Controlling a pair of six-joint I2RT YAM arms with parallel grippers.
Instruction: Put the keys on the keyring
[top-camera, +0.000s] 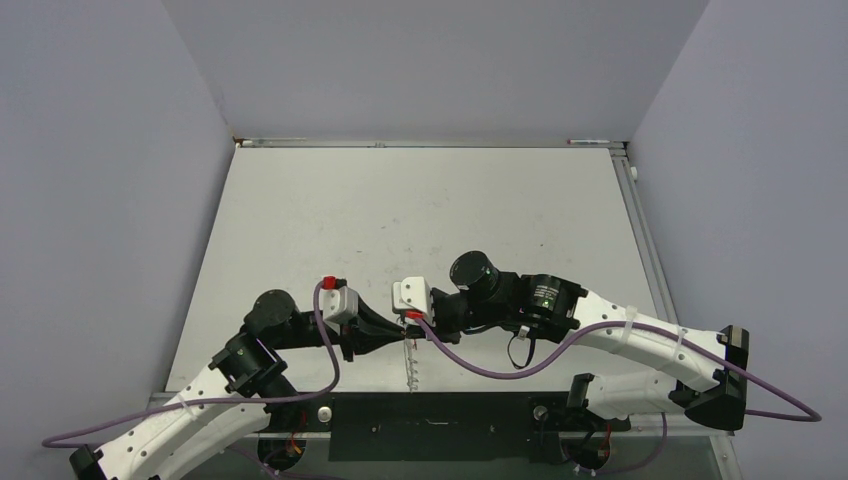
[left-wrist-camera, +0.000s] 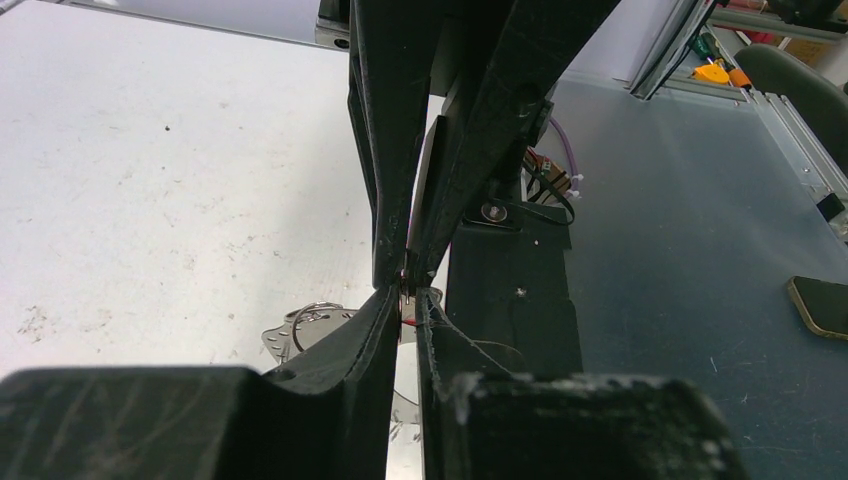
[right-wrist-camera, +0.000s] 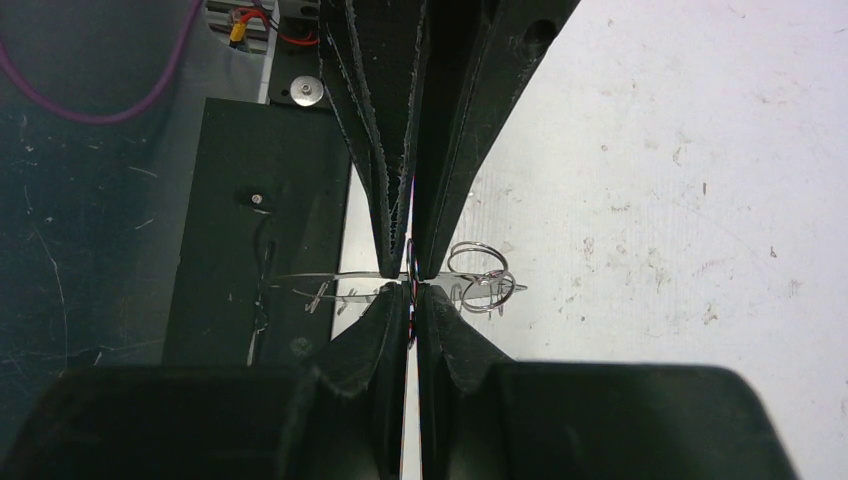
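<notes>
Left arm (top-camera: 165, 432): white shell with rows of small dark holes; black round joint housings.
Right arm (top-camera: 650, 345): white shell, black joints, a thin white strap around it.
Motor housing (top-camera: 545, 292): black cylinder with a small greenish label.
Cables (top-camera: 490, 372): purple, ending in red plugs.
Wrist cameras (top-camera: 341, 302): pale grey boxes.
Fingers (right-wrist-camera: 350, 360): matte black, wedge-shaped, scuffed, with rough inner edges.

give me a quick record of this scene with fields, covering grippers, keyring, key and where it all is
place: near edge of the table, arms tip to tip
left gripper: fingers nearly together; grip unclear
right gripper: shut; what it pinches is hidden
keyring: thin hoop, edge-on in right wrist view, crossing where the tips meet
small loops: bunched on the hoop beside the tips
key: only a red speck at the left fingertips; not certain
</notes>
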